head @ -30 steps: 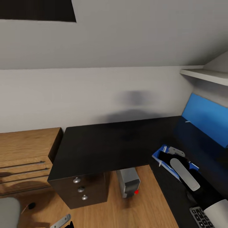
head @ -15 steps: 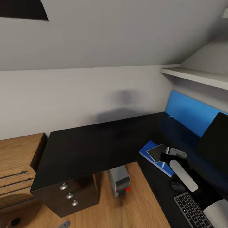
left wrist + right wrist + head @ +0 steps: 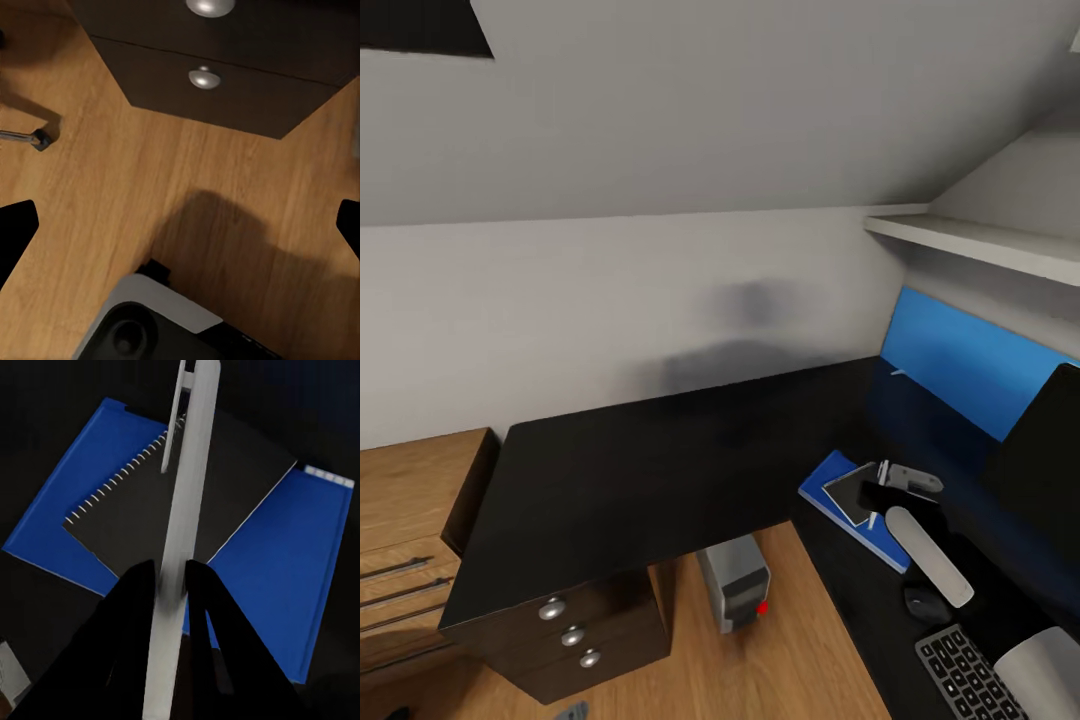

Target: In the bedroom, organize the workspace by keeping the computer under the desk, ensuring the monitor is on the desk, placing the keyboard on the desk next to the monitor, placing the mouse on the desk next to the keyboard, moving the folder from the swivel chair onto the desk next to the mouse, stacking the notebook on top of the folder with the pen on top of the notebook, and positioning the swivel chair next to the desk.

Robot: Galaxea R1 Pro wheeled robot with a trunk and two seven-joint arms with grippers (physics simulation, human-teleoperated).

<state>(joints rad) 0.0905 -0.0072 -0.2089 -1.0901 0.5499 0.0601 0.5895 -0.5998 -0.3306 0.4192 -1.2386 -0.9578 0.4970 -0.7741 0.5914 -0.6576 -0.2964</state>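
Note:
The blue folder lies on the black desk, with the grey spiral notebook on top of it. My right gripper hovers just above the notebook, shut on the thin white pen. The black mouse sits in front of the folder, then the keyboard. The dark monitor stands at the right edge. Under the desk stands the light-grey computer. My left gripper hangs open over the wooden floor.
Black drawers with silver knobs stand under the desk's left end. A wooden chest is at the far left. A blue panel and a white shelf line the right wall. A chrome chair leg with castor lies near the drawers.
The head view has swung right and forward, bringing the monitor, mouse and keyboard into sight. My right gripper stays over the folder and notebook with the pen in it.

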